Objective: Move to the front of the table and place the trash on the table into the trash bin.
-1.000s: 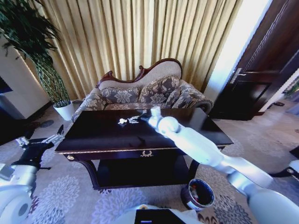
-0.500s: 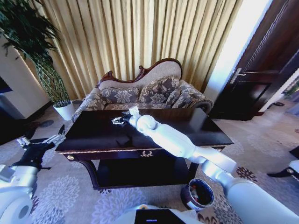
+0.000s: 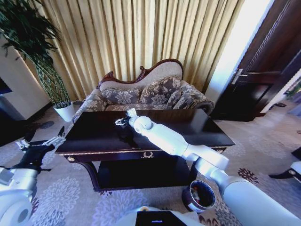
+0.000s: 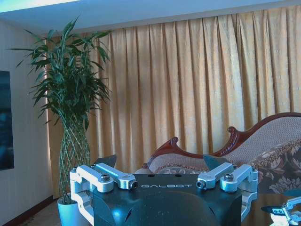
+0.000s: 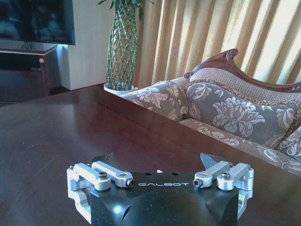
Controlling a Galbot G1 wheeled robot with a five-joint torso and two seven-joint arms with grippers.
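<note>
- "GALBOT" is printed in pale letters on the black body of each of my two end effectors; I read it in both wrist views.
- My right end effector (image 3: 121, 122) reaches over the far left part of the surface (image 3: 197, 127), low above the dark glossy top, its fingers (image 5: 104, 158) spread wide with bare wood between them.
- In the right wrist view a tiny white speck shows just past the black body; I cannot tell whether it is trash.
- I can count no paper wads or bottle on the surface; whatever lies under my right end effector is hidden by it.
- My left end effector (image 3: 52, 140) hangs off the surface's left end, well apart from it, fingers (image 4: 107, 161) spread and holding nothing.
- One bin (image 3: 199, 196) stands on the carpet by the surface's front right leg, with something red and dark inside; its label is too small to read.
- One gold wreath emblem (image 3: 147, 155) marks the front edge.
- One sofa (image 3: 141, 96) stands behind, one plant (image 3: 44, 70) to the left.
</note>
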